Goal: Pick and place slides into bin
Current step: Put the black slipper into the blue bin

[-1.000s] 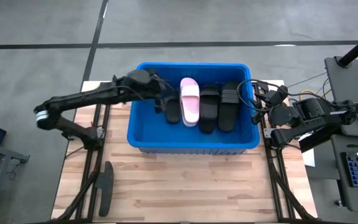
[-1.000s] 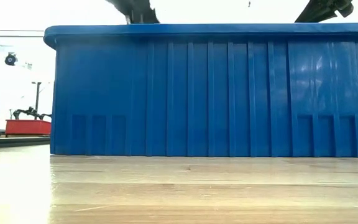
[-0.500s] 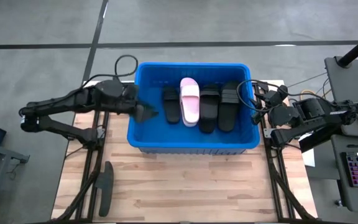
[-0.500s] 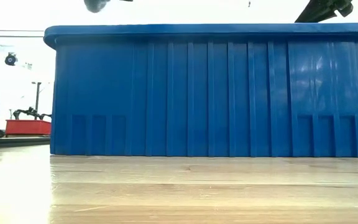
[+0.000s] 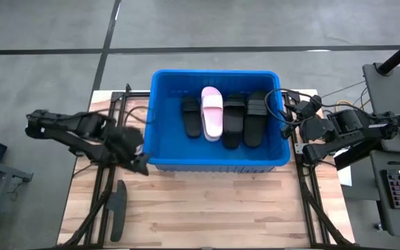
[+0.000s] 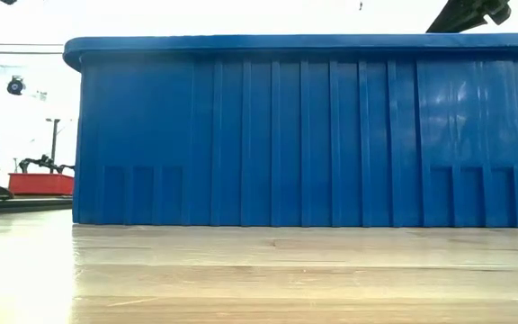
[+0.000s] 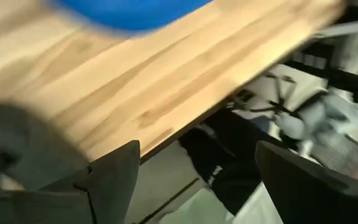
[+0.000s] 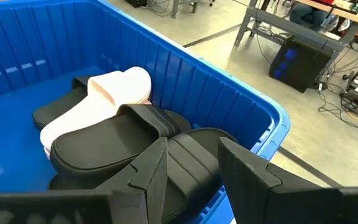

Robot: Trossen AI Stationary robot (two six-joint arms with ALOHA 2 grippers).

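1. Your left gripper (image 5: pixel 139 161) hangs over the wooden table (image 5: pixel 207 208) just beside the near-left corner of the large bright blue plastic bin (image 5: pixel 215 161), fingers spread wide, holding nothing.
2. Your right gripper (image 5: pixel 288 114) waits at the bin's right rim, jaws partly apart and empty.
3. Inside the bin lie the pale pink slide (image 5: pixel 212 111) and three matte black slides (image 5: pixel 235 119); one more black slide (image 5: pixel 118 207) lies on the table, near its left front.

Two dark, matte-black jointed arms flank the bin (image 5: pixel 160 154). The left arm (image 5: pixel 82 130) is slim and segmented; the right arm (image 5: pixel 339 132) carries looping black cables. Each gripper ends in two flat, angular black fingers (image 8: pixel 143 169).
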